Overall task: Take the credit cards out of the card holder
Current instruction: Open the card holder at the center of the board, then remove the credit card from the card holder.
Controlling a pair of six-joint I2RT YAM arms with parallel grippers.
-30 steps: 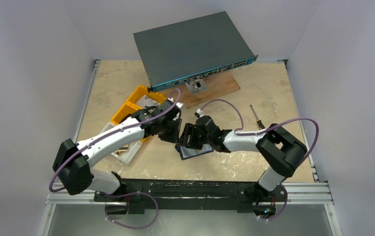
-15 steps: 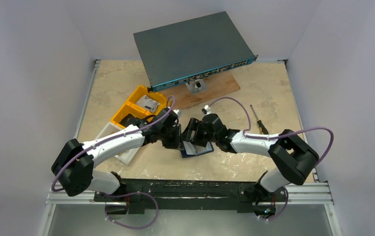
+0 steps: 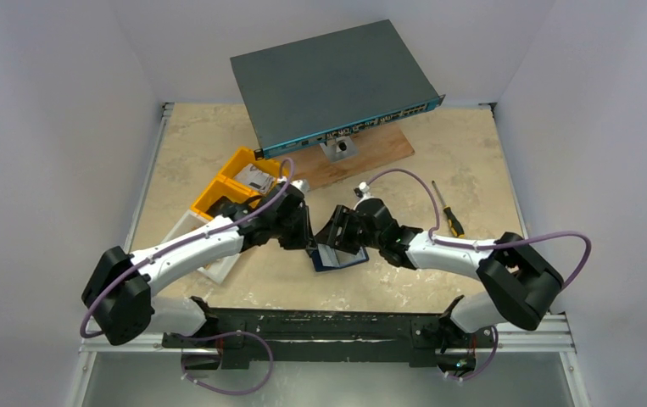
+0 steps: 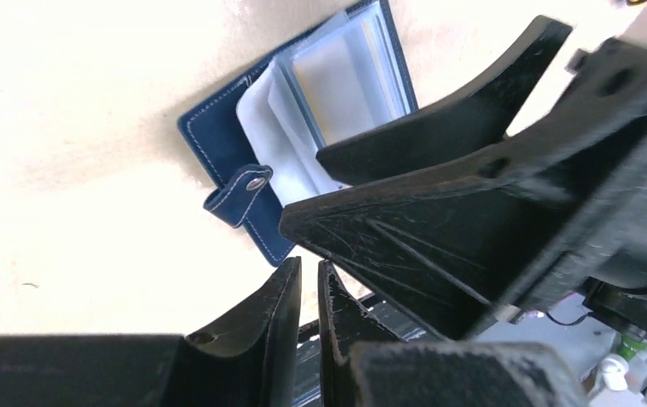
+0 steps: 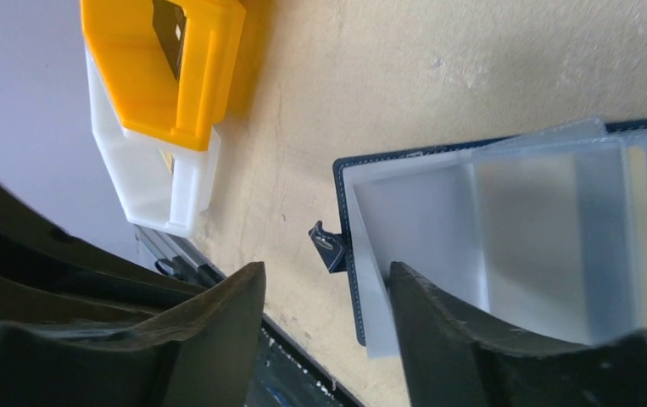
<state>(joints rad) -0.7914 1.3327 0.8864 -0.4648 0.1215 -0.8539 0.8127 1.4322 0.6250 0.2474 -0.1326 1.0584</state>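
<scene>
The small dark navy folding card holder (image 3: 337,257) lies open on the beige table (image 3: 472,161) between both grippers, with the pale credit cards (image 4: 349,80) seemingly still inside its clear sleeves (image 5: 515,237). The left gripper (image 4: 307,314) has just narrowed almost shut and is empty. The right gripper (image 5: 328,339), jaws wide and empty, has reached the sleeves' corner, so nothing is extracted yet. The yellow plastic bin (image 3: 239,158) holds papers.

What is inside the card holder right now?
Card holder open: clear sleeves fanned out, a yellowish card edge showing through one. Frosted plastic hides whether the others hold cards.
</scene>
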